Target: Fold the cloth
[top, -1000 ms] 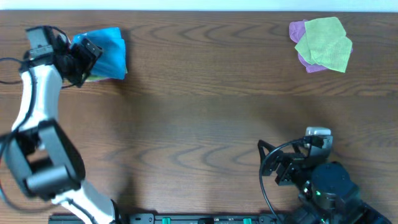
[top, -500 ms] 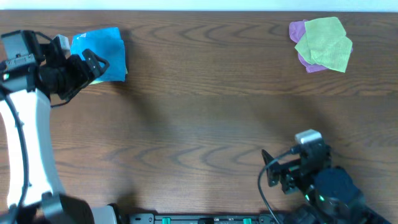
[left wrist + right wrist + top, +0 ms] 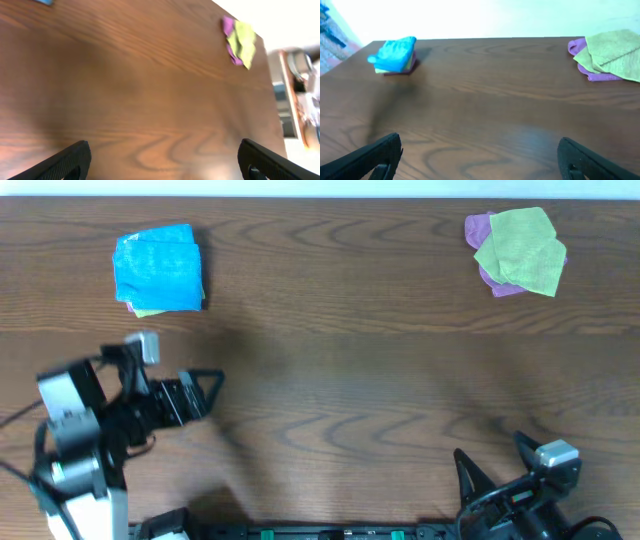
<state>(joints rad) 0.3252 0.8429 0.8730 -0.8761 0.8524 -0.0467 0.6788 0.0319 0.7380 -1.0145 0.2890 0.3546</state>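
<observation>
Dark wood-grain surface (image 3: 350, 380), pale strip along far edge. Logged cloth (image 3: 158, 267) at far left corner of surface, lying as a compact, rumpled blue square, touched by neither arm. Noted lime-green edge (image 3: 147, 311) peeking from under its near side. Found left tool (image 3: 212, 392) well apart from cloth, nearer the front edge on the left, over bare wood and pointed toward the middle. Checked left wrist view: fingers (image 3: 67, 160) at the two lower corners of frame, spread wide and empty, only wood grain between. Found right tool (image 3: 490, 455) low at front right, partly cut off by the frame edge. Checked right wrist view: dark fingers (image 3: 377, 155) likewise splayed wide and empty, aimed across the surface toward the far edge, with cloth at far left of that view. Recorded loose pile at far right corner, well apart from cloth: lime-green cloths (image 3: 522, 248) overlapping on top of purple cloth (image 3: 481, 230), purple showing only at left and lower margins. Saw blurred clutter (image 3: 300, 95) beyond surface edge in left wrist view; could not make out what.
</observation>
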